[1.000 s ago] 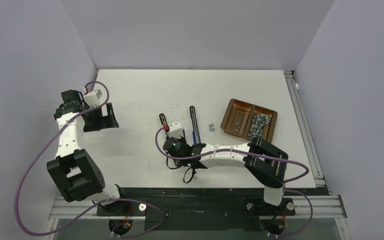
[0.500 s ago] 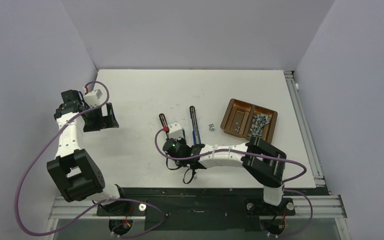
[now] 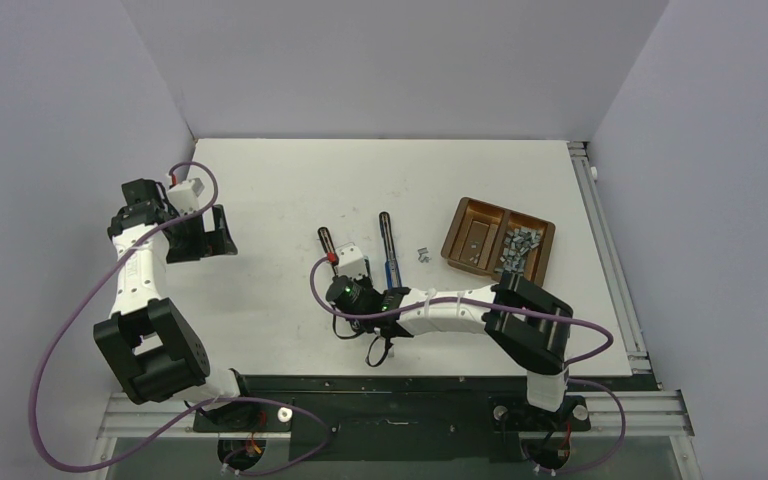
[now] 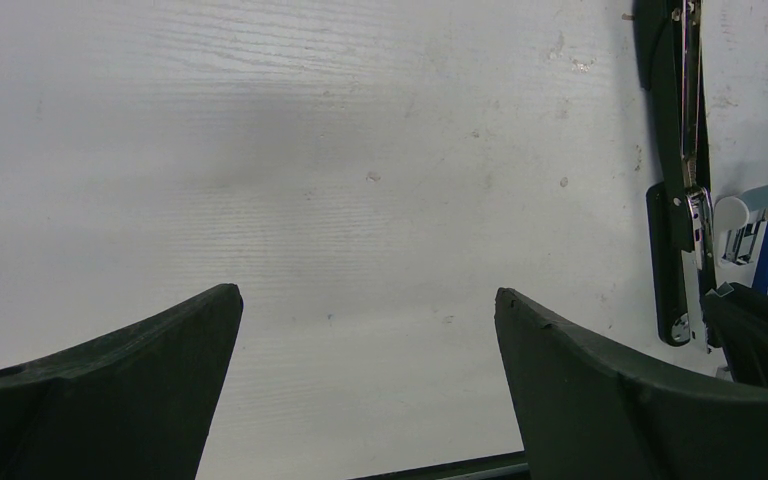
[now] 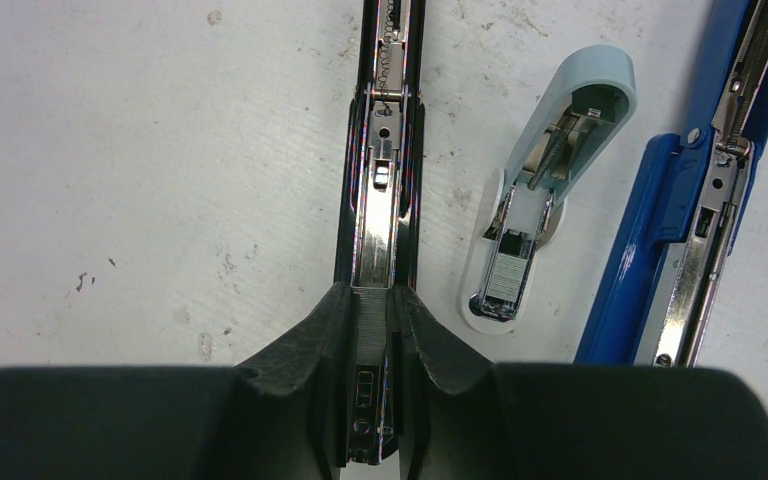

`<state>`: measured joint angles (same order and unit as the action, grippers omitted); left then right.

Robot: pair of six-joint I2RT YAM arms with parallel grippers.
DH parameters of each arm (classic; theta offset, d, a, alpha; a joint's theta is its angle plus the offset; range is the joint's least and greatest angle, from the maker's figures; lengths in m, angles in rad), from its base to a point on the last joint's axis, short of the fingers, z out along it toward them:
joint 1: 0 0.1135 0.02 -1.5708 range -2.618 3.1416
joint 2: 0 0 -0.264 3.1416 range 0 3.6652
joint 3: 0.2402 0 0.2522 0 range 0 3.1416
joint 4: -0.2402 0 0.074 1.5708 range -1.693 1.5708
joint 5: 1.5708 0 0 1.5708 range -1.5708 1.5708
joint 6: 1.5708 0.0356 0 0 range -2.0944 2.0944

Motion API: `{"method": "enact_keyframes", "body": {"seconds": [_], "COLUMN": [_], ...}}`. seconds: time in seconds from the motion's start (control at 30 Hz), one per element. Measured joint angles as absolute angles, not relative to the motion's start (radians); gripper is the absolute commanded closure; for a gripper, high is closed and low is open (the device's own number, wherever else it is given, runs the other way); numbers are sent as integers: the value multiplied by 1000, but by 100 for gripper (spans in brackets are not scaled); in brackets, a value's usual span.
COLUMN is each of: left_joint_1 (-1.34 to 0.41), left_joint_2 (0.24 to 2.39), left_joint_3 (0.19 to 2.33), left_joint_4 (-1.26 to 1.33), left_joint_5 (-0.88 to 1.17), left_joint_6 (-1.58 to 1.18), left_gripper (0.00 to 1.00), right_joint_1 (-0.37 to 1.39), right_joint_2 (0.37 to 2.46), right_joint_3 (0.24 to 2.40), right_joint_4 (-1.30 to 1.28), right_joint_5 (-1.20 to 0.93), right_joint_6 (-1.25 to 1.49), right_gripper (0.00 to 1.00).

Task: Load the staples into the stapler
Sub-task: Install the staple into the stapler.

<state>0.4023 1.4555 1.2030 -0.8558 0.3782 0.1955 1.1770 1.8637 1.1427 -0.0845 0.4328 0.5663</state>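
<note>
The right gripper (image 5: 370, 312) is down over the black stapler (image 5: 382, 170), which lies opened flat on the worktop (image 3: 280, 180) with its bright metal channel facing up. The gripper's jaws are pinched nearly together on a short grey ribbed block that looks like a staple strip (image 5: 371, 318). The strip sits in line with the channel at its near end, though whether it is fully seated in the rail or only resting on its edges is hard to tell from the wrist view. The rest of the channel ahead of the strip looks bare up to the spring and pusher. Just to the right lie a small pale stapler (image 5: 550, 190), opened with a block of staples visible in its magazine, and a blue stapler (image 5: 700, 200), also opened. The spare staples (image 3: 520, 243) are heaped in the right compartment of the brown tray (image 3: 457, 222), with a few more in the left compartment and a few loose staples (image 3: 423, 254) on the worktop beside it. The left gripper (image 4: 368, 300) hangs with its jaws wide apart and holds nothing, well off to the left of the staplers. By my reading the task is in its middle: a strip is fetched and brought to the black stapler, and what is left is to let it go into the rail and fold the stapler shut.
</note>
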Motion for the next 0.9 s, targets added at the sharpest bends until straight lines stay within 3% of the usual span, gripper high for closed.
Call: {"method": "enact_keyframes", "body": {"seconds": [0.6,0.9], "left_joint_1": [402,402], "left_joint_2": [1456,1459], "left_joint_3": [1225,1255], "left_joint_4": [-857,-872], "left_joint_5": [378,378], "left_joint_6": [196,208], "left_gripper": [4,4], "right_joint_1": [1165,1165], "right_joint_2": [1880,1876], "right_joint_3": [1143,1142], "right_joint_4": [-80,-80], "right_joint_5": [382,374], "right_joint_6": [572,556], "right_gripper": [63,35]}}
